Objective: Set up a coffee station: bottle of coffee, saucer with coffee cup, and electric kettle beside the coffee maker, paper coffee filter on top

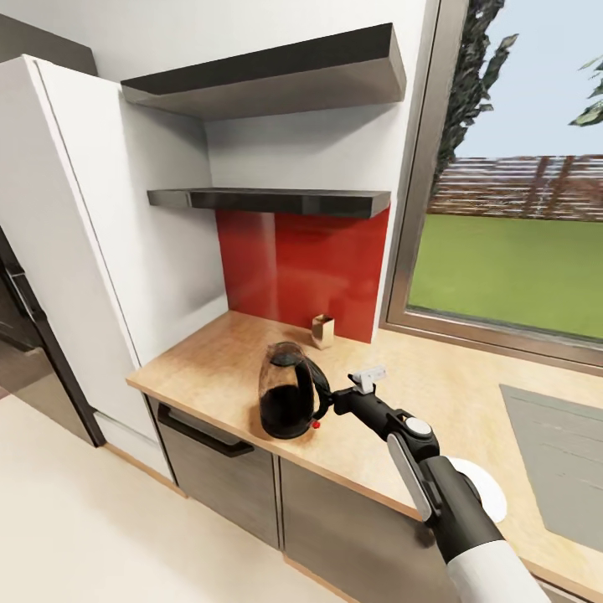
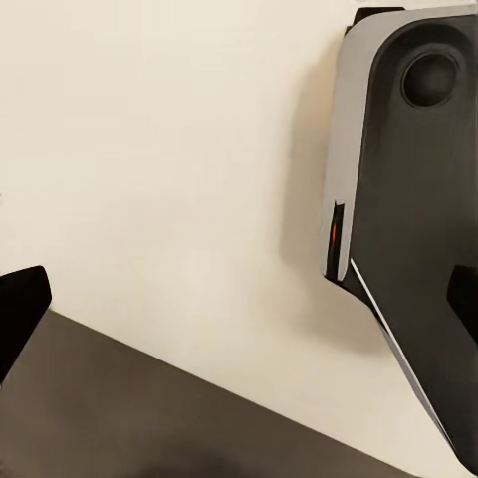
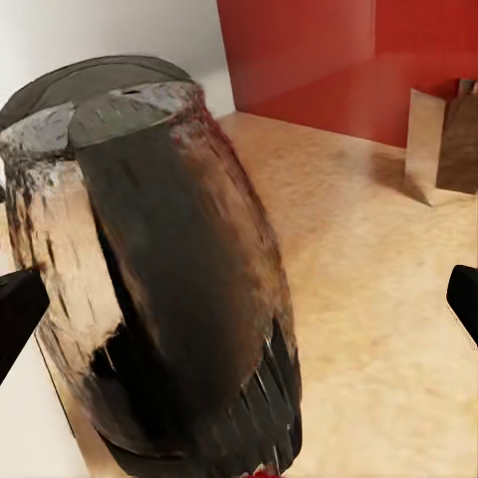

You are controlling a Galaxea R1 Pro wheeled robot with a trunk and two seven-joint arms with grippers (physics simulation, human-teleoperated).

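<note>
The electric kettle [image 1: 291, 391] stands upright on the wooden table [image 1: 419, 402], its long axis vertical, close to the table's front edge and not far from the left end that meets the tall white cabinet [image 1: 92, 243]. Its handle points to the right along the front edge, toward the right gripper [image 1: 331, 400], which sits at the handle; whether the jaws are clenched on the handle or released cannot be told. In the right wrist view the kettle [image 3: 159, 279] is close and tilted in the frame, with the two dark fingertips [image 3: 18, 311] at the picture's sides, well apart. A small brown paper bag [image 1: 322, 331] stands upright near the table's back edge, against the red backsplash [image 1: 301, 264], behind the kettle and apart from it. Two dark shelves [image 1: 276, 201] are mounted above. The left wrist view shows pale floor and part of the robot's body [image 2: 408, 219]; the left gripper's [image 2: 239, 304] jaws are released, fingertips wide apart
</note>
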